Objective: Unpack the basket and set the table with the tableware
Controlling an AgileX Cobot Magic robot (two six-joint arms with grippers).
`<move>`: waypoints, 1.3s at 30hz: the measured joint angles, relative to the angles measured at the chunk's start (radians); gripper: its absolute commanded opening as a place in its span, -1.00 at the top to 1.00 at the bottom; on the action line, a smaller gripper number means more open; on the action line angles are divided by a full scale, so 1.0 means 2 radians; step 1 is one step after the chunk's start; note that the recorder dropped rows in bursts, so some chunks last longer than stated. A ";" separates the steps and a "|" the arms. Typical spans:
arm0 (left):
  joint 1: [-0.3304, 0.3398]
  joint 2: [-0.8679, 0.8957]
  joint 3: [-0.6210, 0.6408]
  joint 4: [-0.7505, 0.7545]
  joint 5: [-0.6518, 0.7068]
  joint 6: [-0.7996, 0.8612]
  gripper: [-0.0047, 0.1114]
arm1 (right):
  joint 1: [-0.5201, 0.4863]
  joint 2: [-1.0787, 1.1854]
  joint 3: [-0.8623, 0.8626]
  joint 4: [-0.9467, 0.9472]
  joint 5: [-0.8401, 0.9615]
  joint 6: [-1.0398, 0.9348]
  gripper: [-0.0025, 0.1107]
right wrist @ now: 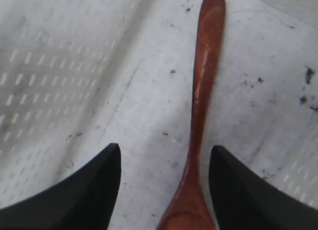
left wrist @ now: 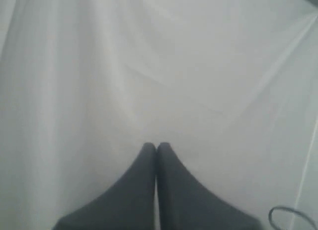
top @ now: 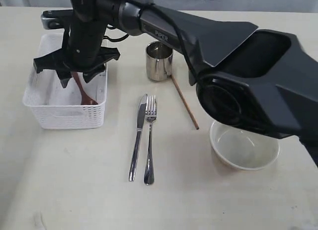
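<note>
- table (top: 74,190): pale cream top with faint grain, fills nearly the whole exterior frame. A strip of pale grey backdrop (top: 278,1) runs along the top edge.
- basket (top: 64,115): white with lattice sides, sits on the table at upper left of frame. The right wrist view shows its floor scuffed, with dark specks.
- wooden spoon (top: 85,93): dark brown, lies on the basket floor.
- right gripper (top: 77,80): hangs over the basket, its arm crossing in from the right of frame. Jaws are spread, one finger either side of the spoon handle with a gap on both sides. It grips nothing.
- left gripper (left wrist: 156,146): fingers pressed together with nothing between them. It faces pale grey draped fabric (left wrist: 149,66).
- steel cup (top: 159,62): upright at upper centre, right of the basket.
- chopsticks (top: 185,102): slant from just beside the cup down toward the bowl (top: 243,149) at lower right.
- knife (top: 137,138) and fork (top: 150,140): side by side at frame centre, handles toward the bottom edge.
</note>
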 measured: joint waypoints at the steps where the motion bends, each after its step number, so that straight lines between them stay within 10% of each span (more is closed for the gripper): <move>1: 0.000 -0.004 0.000 0.000 -0.009 -0.001 0.92 | 0.000 0.002 0.000 -0.001 -0.003 -0.003 0.05; 13: 0.000 -0.039 0.000 -0.002 -0.018 -0.002 0.92 | 0.019 0.016 -0.003 -0.083 -0.011 0.002 0.07; 21: 0.000 -0.039 0.000 -0.003 -0.010 0.003 0.92 | 0.019 0.023 -0.009 -0.090 0.001 -0.017 0.96; 31: 0.000 -0.039 0.000 -0.004 -0.009 0.009 0.92 | 0.022 -0.016 -0.004 -0.094 0.017 -0.034 0.47; 39: 0.000 -0.039 0.000 -0.005 -0.007 0.009 0.92 | 0.026 -0.033 -0.005 -0.063 0.038 -0.084 0.45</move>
